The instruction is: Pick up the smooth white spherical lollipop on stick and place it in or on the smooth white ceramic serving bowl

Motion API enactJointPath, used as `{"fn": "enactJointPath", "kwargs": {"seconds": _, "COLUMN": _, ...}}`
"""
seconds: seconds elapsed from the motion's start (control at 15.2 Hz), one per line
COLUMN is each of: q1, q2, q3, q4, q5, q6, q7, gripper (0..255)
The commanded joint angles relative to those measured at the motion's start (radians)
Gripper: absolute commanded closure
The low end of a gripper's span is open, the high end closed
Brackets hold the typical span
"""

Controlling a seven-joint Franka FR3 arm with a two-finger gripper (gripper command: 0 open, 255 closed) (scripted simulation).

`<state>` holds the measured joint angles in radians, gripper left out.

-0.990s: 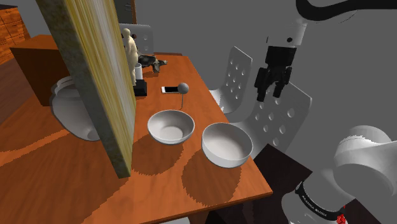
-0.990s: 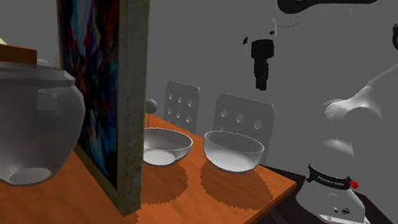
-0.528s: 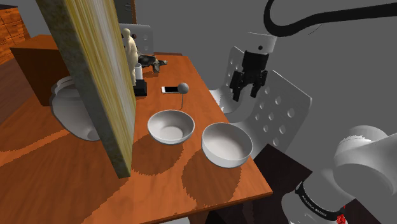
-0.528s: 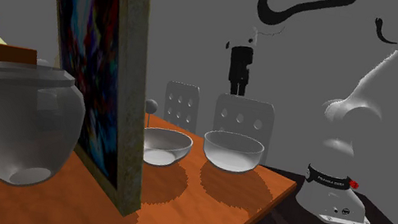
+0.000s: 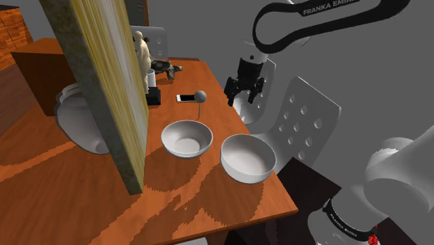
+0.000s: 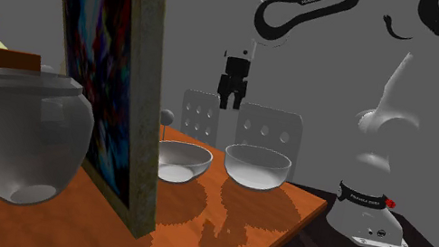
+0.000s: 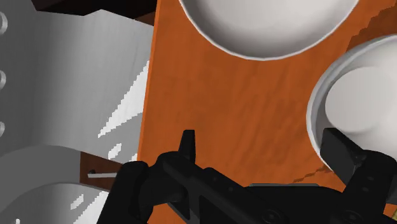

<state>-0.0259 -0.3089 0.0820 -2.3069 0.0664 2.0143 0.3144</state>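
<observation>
Lollipop (image 5: pixel 200 96) not yet grasped; gripper (image 5: pixel 242 97) held open, empty, at its 3 o'clock (shoulder view); pick & place left.

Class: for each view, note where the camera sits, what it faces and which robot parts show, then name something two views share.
Shoulder view: high beside the robot's base, looking down the orange table; arm and open gripper show.
Second exterior view: low at the table's side across from the chairs, past a jar and framed picture, facing the base, arm and gripper.
Wrist view: on the hand, looking down at the table edge; both black fingers show, apart.
Shared: the perforated grey chair back, in all three.
</observation>
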Motion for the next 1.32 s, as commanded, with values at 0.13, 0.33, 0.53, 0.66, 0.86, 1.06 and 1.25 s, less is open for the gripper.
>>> {"fn": "enactJointPath", "kwargs": {"seconds": 0.13, "q1": -0.006, "q2": 0.130, "q3": 0.021, "q4": 0.070, "q5": -0.032, "q6": 0.114, "q7": 0.055, "gripper": 0}}
{"fn": "enactJointPath", "kwargs": {"seconds": 0.33, "q1": -0.009, "q2": 0.229, "q3": 0.031, "q4": 0.145, "q5": -0.067, "q6": 0.174, "q7": 0.098, "gripper": 0}}
{"fn": "enactJointPath", "kwargs": {"seconds": 0.53, "q1": -0.010, "q2": 0.327, "q3": 0.035, "q4": 0.231, "q5": -0.107, "q6": 0.222, "q7": 0.143, "gripper": 0}}
{"fn": "enactJointPath", "kwargs": {"seconds": 0.66, "q1": -0.008, "q2": 0.393, "q3": 0.035, "q4": 0.295, "q5": -0.136, "q6": 0.247, "q7": 0.174, "gripper": 0}}
{"fn": "enactJointPath", "kwargs": {"seconds": 0.86, "q1": 0.000, "q2": 0.491, "q3": 0.028, "q4": 0.400, "q5": -0.179, "q6": 0.274, "q7": 0.217, "gripper": 0}}
{"fn": "enactJointPath", "kwargs": {"seconds": 1.06, "q1": 0.005, "q2": 0.541, "q3": 0.023, "q4": 0.445, "q5": -0.198, "q6": 0.292, "q7": 0.236, "gripper": 0}}
{"fn": "enactJointPath", "kwargs": {"seconds": 1.25, "q1": 0.006, "q2": 0.566, "q3": 0.020, "q4": 0.440, "q5": -0.204, "q6": 0.323, "q7": 0.239, "gripper": 0}}
